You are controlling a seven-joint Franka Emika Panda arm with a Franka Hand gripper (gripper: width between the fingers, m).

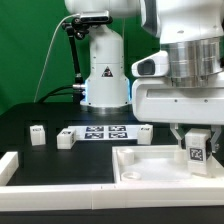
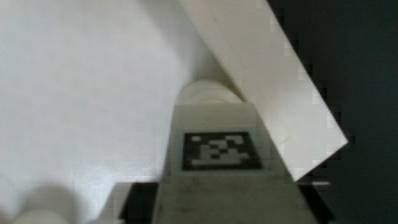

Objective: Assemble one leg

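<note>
— White plastic leg (image 1: 196, 154), tag face out, pinched between the fingers of the gripper (image 1: 195, 143). Jaws closed on its upper part, lower end free.

— Where's it hanging?

— Over the square panel (image 1: 150, 168), at the corner on the exterior view's right. Upright, end pointing down. Wrist view agrees: leg (image 2: 222, 150) runs down toward the panel (image 2: 89, 90), right by its edge, with black table (image 2: 365, 60) just beyond.

— Touching yet?

— Can't tell. Lower end looks at or just above the panel surface, but the rim hides the contact.

— Why hold it like that?

— My read: vertical so the end meets the corner mount square, and gripped high so the fingers clear the rim. No thread shows, so that's a guess. Tag faces outward, probably for tracking.

— Stage?

— Looks like lining up or seating the leg. Fastening doesn't look done.

— Anything else around?

— Spare legs on the table, one (image 1: 38, 133) off toward the exterior view's left, one (image 1: 66, 138) and one (image 1: 143, 131) either side of the marker board (image 1: 105, 132). All well apart from the gripper. White rail (image 1: 10, 165) at the near corner, out of the way.

— Risk?

— Being so near the edge, the leg could catch the rim and tilt.
</note>
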